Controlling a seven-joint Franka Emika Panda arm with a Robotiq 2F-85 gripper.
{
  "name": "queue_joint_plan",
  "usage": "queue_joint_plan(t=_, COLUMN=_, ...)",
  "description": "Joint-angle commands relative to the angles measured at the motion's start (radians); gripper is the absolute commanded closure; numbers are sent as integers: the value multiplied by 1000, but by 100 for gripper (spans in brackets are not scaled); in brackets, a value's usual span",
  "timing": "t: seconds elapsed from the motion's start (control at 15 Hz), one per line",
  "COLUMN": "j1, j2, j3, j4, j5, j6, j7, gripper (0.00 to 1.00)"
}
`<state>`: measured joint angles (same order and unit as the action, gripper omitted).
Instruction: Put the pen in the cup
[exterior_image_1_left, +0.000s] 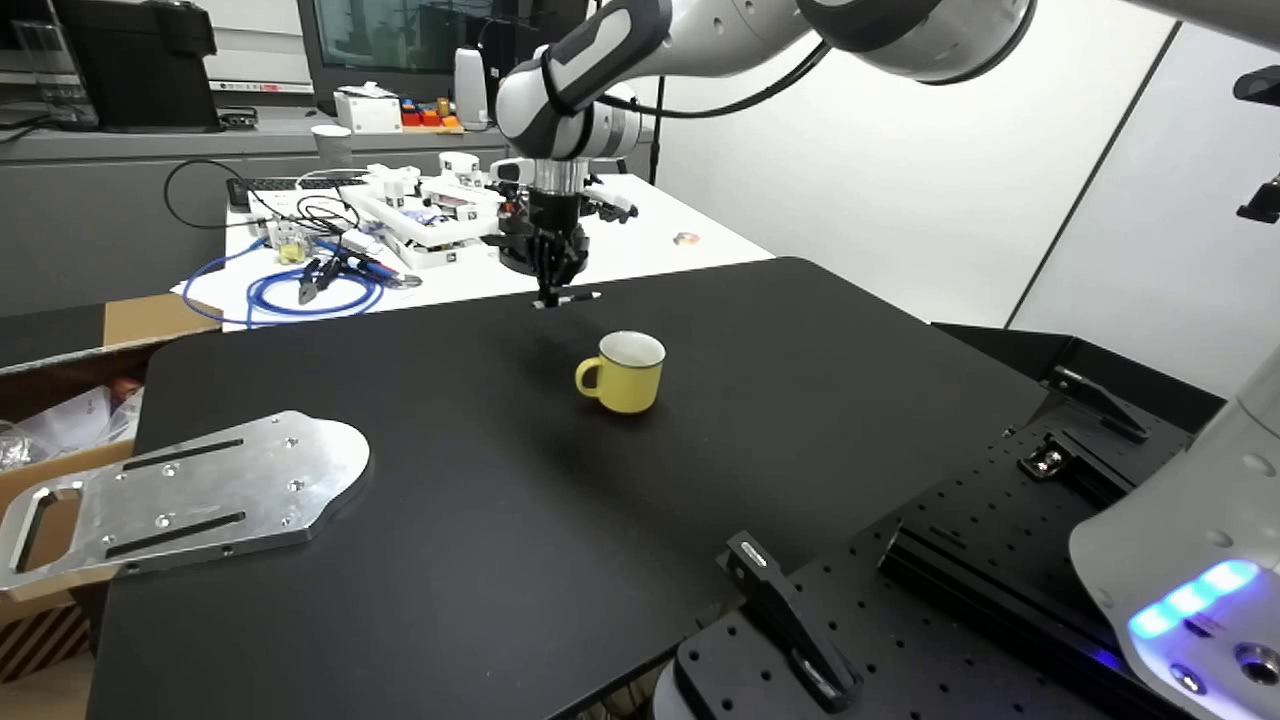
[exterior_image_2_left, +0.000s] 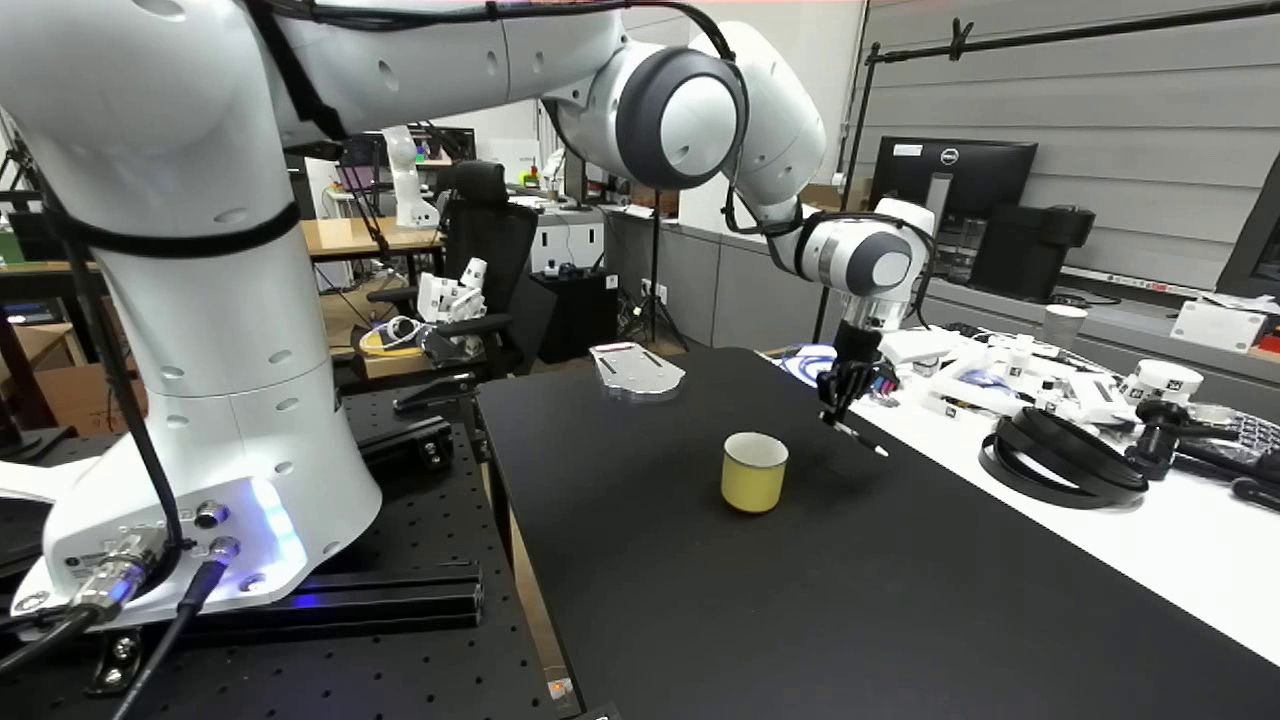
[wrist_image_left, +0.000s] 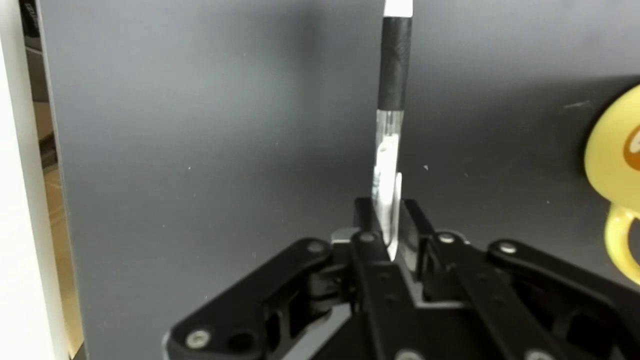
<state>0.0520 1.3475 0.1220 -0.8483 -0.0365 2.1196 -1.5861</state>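
Gray slatted walling (exterior_image_2_left: 1130, 100) backs a room where a black tabletop (exterior_image_1_left: 450, 610) spreads beneath my white arm (exterior_image_2_left: 440, 75), cropped along the top in both exterior views. At the tabletop's edge rests a slotted metal plate (exterior_image_1_left: 240, 480). Over the dark surface hangs my black gripper (wrist_image_left: 388, 220), pointing down. Upright in an exterior view, a yellow cup (exterior_image_2_left: 752, 487) stands near the gripper but apart, its handle hidden there; the wrist view cuts the cup off at right. Clamped between my fingers, a slim pen (wrist_image_left: 391, 122) juts beyond their tips, above the tabletop, its white point cropped by the wrist view's top edge, its rear end blurred and partly screened by the fingers.
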Motion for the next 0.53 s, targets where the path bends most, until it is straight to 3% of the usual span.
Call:
queue_joint_plan(t=0.0, j1=-49, j2=-72, j3=56, j4=-20, j5=60, j6=-77, j7=-36, gripper=96)
queue_joint_plan(t=0.47, j1=-183, j2=-195, j3=165, j4=-140, j5=200, j6=-125, j7=-155, gripper=96)
